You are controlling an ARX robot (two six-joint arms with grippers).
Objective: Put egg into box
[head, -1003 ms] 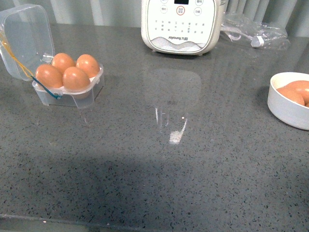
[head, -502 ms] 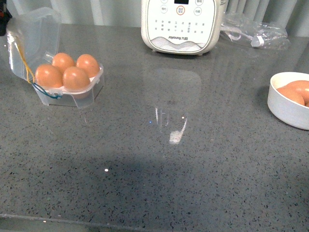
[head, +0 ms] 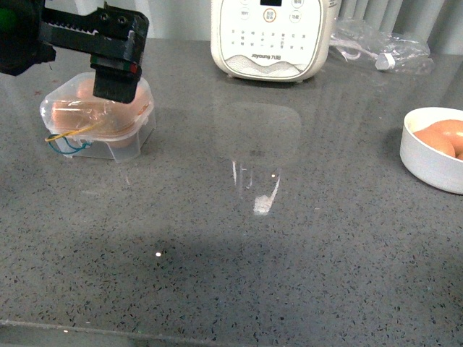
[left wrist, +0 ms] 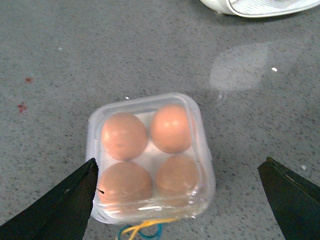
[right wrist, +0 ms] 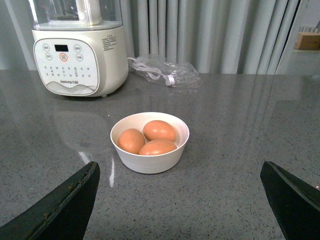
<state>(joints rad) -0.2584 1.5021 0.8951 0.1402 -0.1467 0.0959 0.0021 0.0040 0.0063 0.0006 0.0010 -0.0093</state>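
A grey speckled countertop fills all three views. At its far edge stands a white appliance with a button panel. The word "Joyoung" is printed low on its front, followed by characters I cannot read, and the button labels are too small to read. Beside the appliance lies a clear plastic bag with a white cable inside.

The left gripper hangs over the box, its two black fingers spread wide, one on each side of the box and holding nothing. The right gripper is also spread wide and empty, and faces a round white bowl on the right side of the countertop. Three brown eggs lie in the bowl.

The box sits at the far left with its clear lid down. Every one of its four cups holds an egg. The four look alike, so I cannot tell which one came last. Yellow and blue cords stick out at the box's near-left corner.
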